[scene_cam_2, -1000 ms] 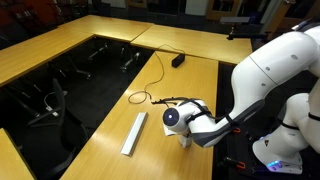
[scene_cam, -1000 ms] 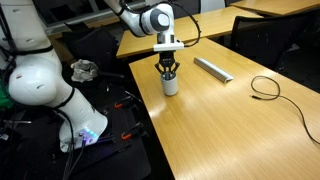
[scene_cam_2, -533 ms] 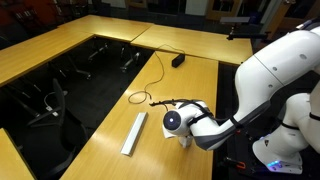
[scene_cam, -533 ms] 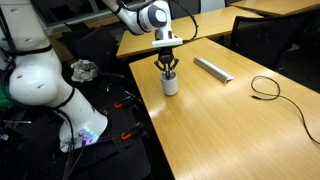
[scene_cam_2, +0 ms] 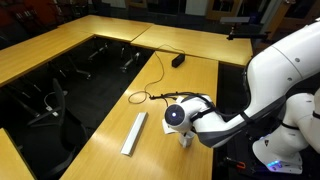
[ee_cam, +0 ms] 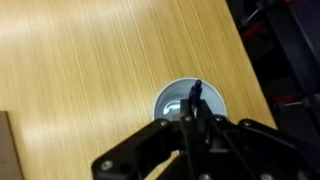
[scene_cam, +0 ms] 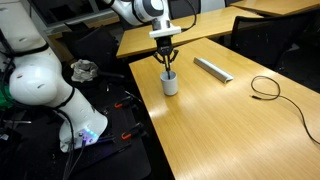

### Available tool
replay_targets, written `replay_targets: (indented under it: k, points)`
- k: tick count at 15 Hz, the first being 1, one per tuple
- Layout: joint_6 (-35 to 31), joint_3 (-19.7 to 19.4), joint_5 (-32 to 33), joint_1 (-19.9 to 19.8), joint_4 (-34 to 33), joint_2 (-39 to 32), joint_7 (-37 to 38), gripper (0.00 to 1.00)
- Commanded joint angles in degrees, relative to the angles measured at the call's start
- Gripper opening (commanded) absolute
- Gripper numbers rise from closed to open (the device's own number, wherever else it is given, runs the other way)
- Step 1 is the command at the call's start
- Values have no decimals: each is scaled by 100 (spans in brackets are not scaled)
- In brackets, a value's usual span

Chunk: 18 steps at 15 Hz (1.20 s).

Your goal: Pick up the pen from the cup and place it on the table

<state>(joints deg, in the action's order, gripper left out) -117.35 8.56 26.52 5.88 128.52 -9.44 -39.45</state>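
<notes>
The small white cup (scene_cam: 171, 85) stands on the light-wood table (scene_cam: 220, 125) near its edge. My gripper (scene_cam: 167, 58) hangs straight above it, shut on the thin dark pen (scene_cam: 169, 70), whose lower end reaches the cup's mouth. In the wrist view the closed fingers (ee_cam: 193, 114) pinch the pen (ee_cam: 196, 91) over the round cup rim (ee_cam: 165, 100) on the table (ee_cam: 80, 60). In an exterior view the gripper (scene_cam_2: 180, 116) and arm hide part of the cup and all of the pen.
A long flat grey bar (scene_cam: 212, 68) lies beyond the cup and also shows in an exterior view (scene_cam_2: 134, 133). A thin black looped cable (scene_cam: 265, 88) lies further along the table. The table edge and a drop to the floor are close beside the cup.
My gripper has risen above the cup, lifting the pen with it. The cup has stayed in place.
</notes>
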Motion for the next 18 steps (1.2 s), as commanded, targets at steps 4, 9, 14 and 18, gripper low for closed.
replay_targets:
  k: [4,9,14,18]
  points:
    - [236,-160,-605,-227,149,754,-1056,3]
    - [54,-574,-1400,-460,263,1141,-2456,3]
    - [-364,-623,-2321,-353,715,1271,-2652,3]
    - [-883,-395,-2820,-92,1128,1337,-2432,3]
